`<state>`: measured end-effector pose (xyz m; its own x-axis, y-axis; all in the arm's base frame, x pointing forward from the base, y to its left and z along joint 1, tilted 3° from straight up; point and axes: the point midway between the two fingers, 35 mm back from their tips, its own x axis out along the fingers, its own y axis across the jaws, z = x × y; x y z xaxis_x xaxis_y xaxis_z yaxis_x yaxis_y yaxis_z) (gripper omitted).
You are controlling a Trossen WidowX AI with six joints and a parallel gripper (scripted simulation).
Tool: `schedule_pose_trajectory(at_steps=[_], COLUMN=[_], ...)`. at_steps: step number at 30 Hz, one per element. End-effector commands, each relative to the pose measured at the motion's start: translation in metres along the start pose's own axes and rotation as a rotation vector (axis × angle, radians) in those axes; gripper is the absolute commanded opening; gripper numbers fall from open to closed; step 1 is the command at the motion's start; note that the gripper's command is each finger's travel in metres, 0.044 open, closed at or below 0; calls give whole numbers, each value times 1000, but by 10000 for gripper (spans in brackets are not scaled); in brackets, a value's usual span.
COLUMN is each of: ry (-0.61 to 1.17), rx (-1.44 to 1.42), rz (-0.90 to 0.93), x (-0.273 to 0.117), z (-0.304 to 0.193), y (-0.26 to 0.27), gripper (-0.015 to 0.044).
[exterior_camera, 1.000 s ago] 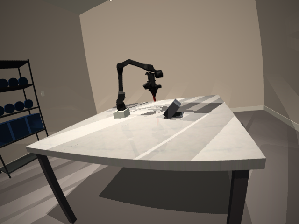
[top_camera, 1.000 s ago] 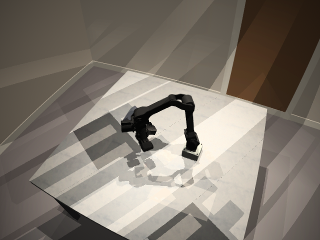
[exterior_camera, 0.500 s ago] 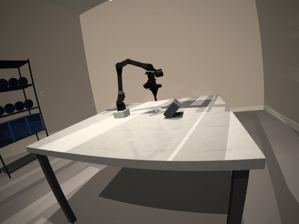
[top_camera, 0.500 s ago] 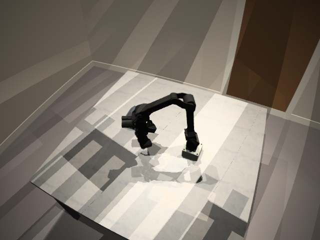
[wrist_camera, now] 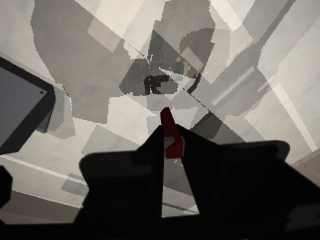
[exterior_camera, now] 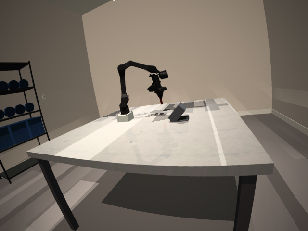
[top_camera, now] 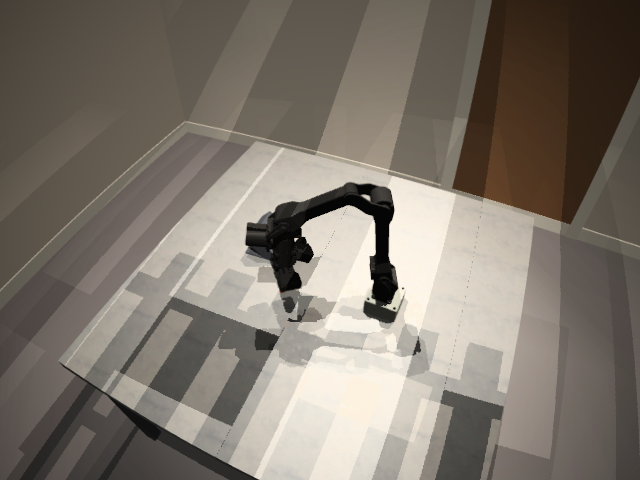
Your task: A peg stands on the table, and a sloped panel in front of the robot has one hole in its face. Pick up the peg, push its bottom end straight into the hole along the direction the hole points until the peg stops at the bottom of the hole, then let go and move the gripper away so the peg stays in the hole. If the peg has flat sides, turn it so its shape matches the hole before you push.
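Observation:
The red peg (exterior_camera: 161, 101) (wrist_camera: 167, 119) is held in the air above the table, slightly tilted in the exterior view. My gripper (exterior_camera: 160, 97) (wrist_camera: 168, 128) is shut on its upper part, and the lower end sticks out below the fingertips. The grey sloped panel (exterior_camera: 177, 112) (wrist_camera: 20, 107) stands on the table, apart from the peg. It is right of and lower than the peg in the exterior view, and partly in frame at the left of the wrist view. The arm mostly hides it in the top view. Its hole does not show in any view.
The arm's pale base block (top_camera: 381, 311) (exterior_camera: 125, 116) stands on the table (exterior_camera: 149, 149), left of the panel in the exterior view. A dark base plate (exterior_camera: 183, 118) lies under the panel. Shadows and reflections cross the tabletop. A shelf rack (exterior_camera: 37, 99) stands beyond the table.

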<state>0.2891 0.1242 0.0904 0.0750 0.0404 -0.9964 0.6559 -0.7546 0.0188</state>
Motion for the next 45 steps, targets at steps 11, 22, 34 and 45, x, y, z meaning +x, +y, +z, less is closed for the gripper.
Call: schedule_pose_trajectory(at_steps=[11,22,34,45], ry=[58,104,155,201], rx=[60,110,163,211], rz=[1,8,19,32], x=[-1,-2,-4,-6], z=[4,7,11,16], y=[17,32,49,63], gripper=[0,0,0,0])
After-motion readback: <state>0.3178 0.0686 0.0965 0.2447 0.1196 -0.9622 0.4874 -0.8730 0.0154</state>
